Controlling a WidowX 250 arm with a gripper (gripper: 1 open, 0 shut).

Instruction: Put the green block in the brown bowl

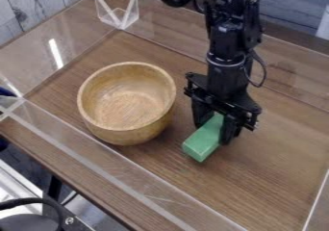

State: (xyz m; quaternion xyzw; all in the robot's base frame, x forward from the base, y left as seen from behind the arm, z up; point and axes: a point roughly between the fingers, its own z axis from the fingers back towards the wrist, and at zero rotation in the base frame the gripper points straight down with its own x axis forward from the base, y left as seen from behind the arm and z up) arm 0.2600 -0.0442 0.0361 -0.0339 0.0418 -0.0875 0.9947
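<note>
The green block [202,141] lies on the wooden table just right of the brown bowl [118,129], its near end pointing toward the camera. My gripper [218,129] points straight down over the block's far end. Its black fingers [194,108] stand on either side of the block, close against its long sides, so the jaws are shut on it. The block still rests low on the table. The bowl is upright and holds nothing.
A low clear plastic wall [77,172] rims the wooden table along the front and left. A small clear plastic stand [118,12] sits at the back left. Bare tabletop [276,167] lies to the right of the arm.
</note>
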